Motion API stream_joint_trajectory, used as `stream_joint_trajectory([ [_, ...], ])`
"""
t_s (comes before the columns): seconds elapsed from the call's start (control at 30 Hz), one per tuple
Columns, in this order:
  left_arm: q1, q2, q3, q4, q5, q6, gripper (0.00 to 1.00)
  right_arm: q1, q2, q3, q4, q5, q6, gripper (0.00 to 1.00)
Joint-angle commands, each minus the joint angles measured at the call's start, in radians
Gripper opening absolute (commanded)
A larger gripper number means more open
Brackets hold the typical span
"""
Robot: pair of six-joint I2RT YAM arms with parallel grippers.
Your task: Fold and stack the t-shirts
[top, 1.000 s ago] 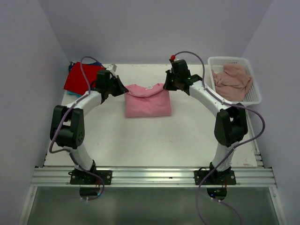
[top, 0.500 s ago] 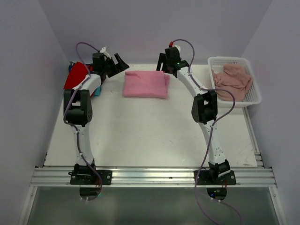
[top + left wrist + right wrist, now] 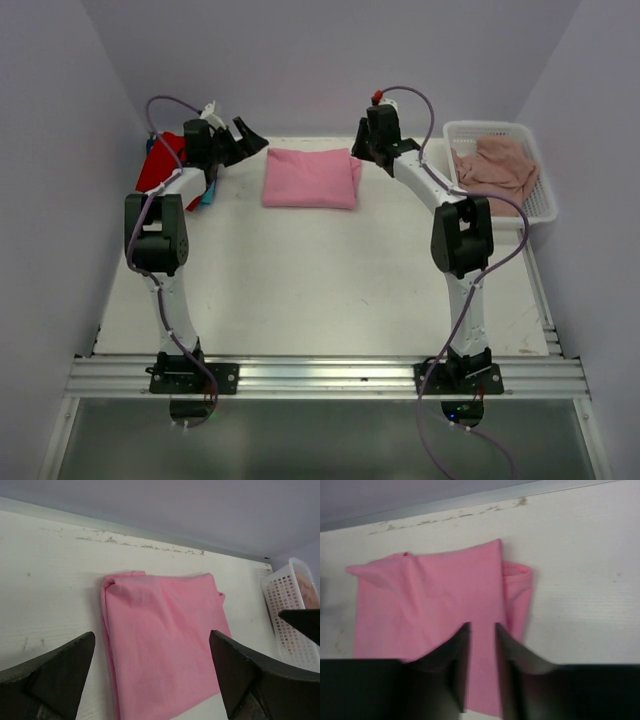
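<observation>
The folded pink t-shirt (image 3: 310, 179) lies flat on the tabletop (image 3: 300, 270). The left gripper (image 3: 151, 636) gapes wide and the right gripper (image 3: 482, 626) is narrowly apart, both empty.

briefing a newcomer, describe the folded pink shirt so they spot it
On the white table, look to the middle of the far edge. The bright pink t-shirt lies there, folded flat. Unlike it, the red t-shirt sits at the left, and the dusty-pink t-shirt is crumpled in the white basket.

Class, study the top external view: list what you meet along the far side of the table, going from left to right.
red t-shirt → left tool → bright pink t-shirt → right tool → white basket, holding the dusty-pink t-shirt
</observation>
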Motion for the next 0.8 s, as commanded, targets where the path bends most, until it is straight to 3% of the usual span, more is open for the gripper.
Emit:
stream_joint_trajectory([
  [0.0,0.000,-0.026,-0.042,0.090,0.087,-0.014,1.00,-0.014,0.058,0.092,0.050,-0.317,0.056,0.01],
  [0.13,0.000,0.000,-0.058,0.090,0.151,-0.038,1.00,-0.022,0.256,0.309,0.007,-0.603,0.298,0.00],
  [0.27,0.000,0.002,-0.093,0.113,0.194,-0.070,1.00,0.004,0.388,0.500,-0.107,-0.584,0.355,0.00],
  [0.53,-0.005,-0.018,-0.219,0.215,0.242,-0.141,1.00,0.034,0.354,0.312,-0.137,-0.532,0.300,0.00],
  [0.77,-0.002,-0.070,-0.318,0.224,0.242,-0.158,1.00,0.090,0.207,0.094,-0.235,-0.364,0.173,0.00],
])
